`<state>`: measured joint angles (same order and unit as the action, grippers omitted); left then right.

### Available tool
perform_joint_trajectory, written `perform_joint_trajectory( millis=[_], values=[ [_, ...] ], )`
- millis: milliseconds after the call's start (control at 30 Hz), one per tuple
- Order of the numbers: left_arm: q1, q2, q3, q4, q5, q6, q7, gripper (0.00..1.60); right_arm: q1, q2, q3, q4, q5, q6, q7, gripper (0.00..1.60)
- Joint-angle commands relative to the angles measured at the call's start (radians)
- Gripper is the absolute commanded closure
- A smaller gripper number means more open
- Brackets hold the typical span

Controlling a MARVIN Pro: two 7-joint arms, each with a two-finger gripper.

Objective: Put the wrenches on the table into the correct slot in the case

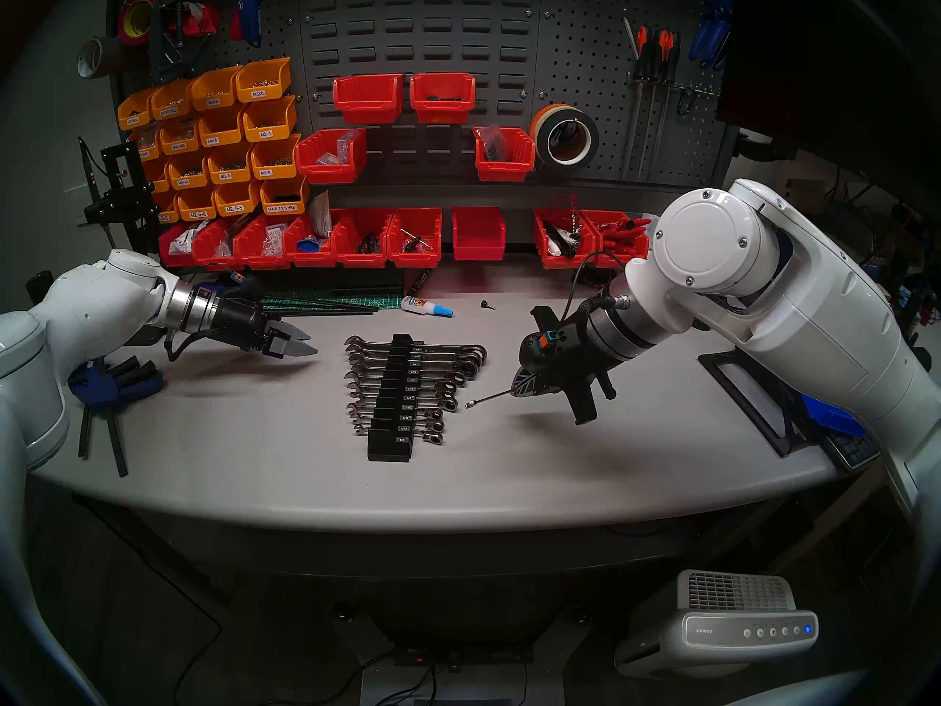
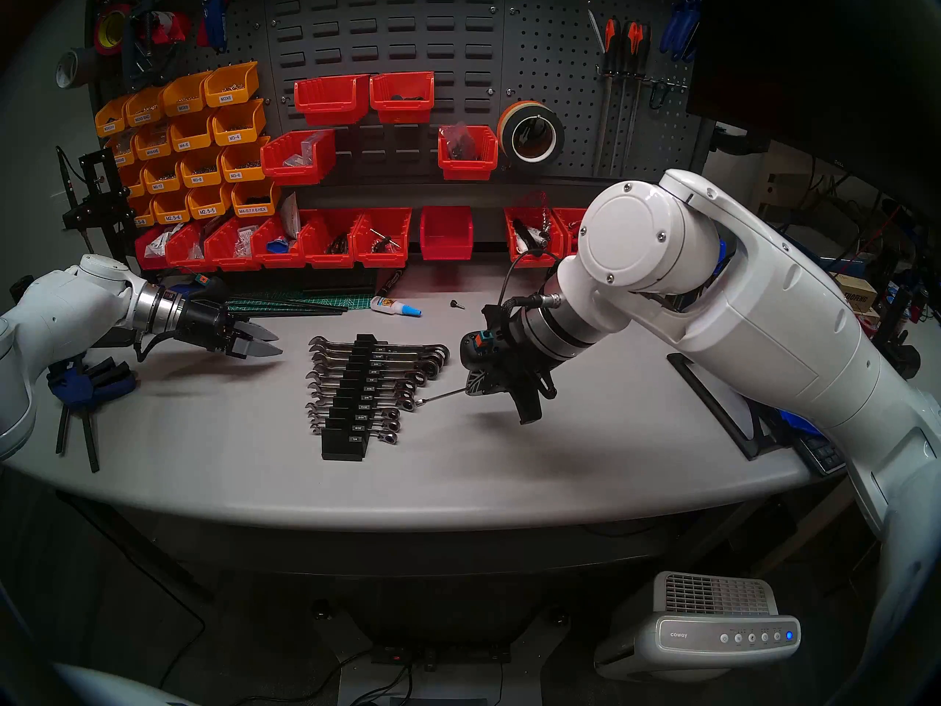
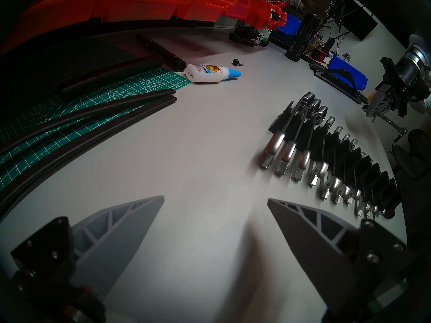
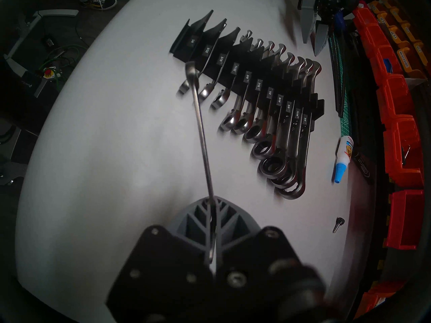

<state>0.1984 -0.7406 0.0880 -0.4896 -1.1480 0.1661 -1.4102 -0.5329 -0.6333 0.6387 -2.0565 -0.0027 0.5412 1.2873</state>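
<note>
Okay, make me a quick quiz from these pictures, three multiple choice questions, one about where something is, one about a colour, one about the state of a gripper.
1. Where does the glue bottle lie?
A. On the table behind the black wrench rack
B. Inside a red bin
C. On the floor

2. What colour is the glue bottle's cap?
A. Red
B. Blue
C. Yellow

3. What is the right gripper doing?
A. Standing open and empty
B. Holding the glue bottle
C. Shut on the slim silver wrench

Answers:
1 A, it lies flat on the grey top beyond the rack's far end.
2 B, its tip shows bright blue.
3 C, the right wrist view shows the wrench shaft pinched between the closed fingers.
</note>
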Motion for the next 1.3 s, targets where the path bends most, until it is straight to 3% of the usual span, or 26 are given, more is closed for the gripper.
perform_joint_trajectory(
  millis=[0, 533, 1267],
  values=[
    [-0.027, -0.002, -0.01, 0.003, -0.002, -0.001, -0.002, 0.0, 0.032, -0.003, 0.024, -0.006, -0.005, -0.002, -0.003, 1.6],
    [-0.027, -0.002, -0.01, 0.003, -0.002, -0.001, -0.002, 0.0, 0.045, -0.091, 0.001, 0.011, -0.034, 0.013, -0.016, 1.6],
    [-0.027, -0.002, -0.01, 0.002, -0.002, -0.001, -0.002, 0.0, 0.048, -0.28, -0.069, 0.046, -0.053, 0.099, -0.068, 1.6]
  ],
)
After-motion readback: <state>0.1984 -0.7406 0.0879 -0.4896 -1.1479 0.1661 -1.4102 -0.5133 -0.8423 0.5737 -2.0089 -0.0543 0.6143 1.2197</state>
